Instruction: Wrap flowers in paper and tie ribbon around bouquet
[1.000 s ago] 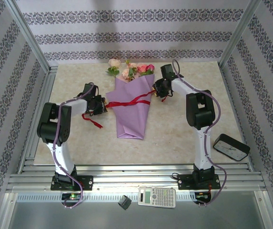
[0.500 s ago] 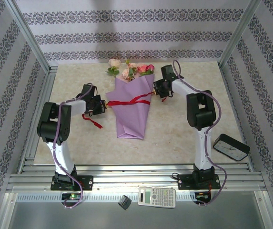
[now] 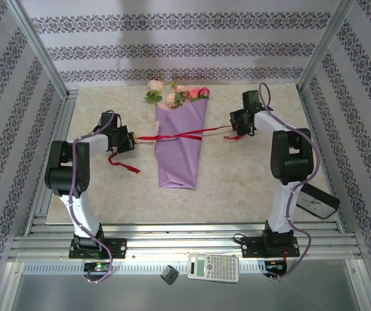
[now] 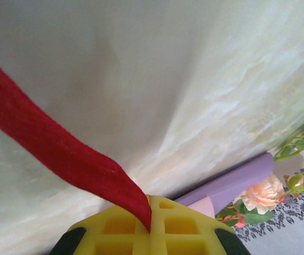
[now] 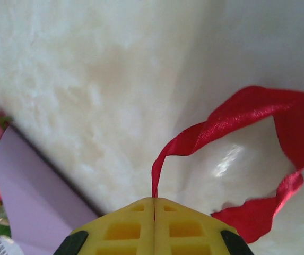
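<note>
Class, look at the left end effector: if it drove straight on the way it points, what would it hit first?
Probably the bouquet: the left end effector, shut on the ribbon, points at its side. Its tilt is unclear, so it might touch the table first.
</note>
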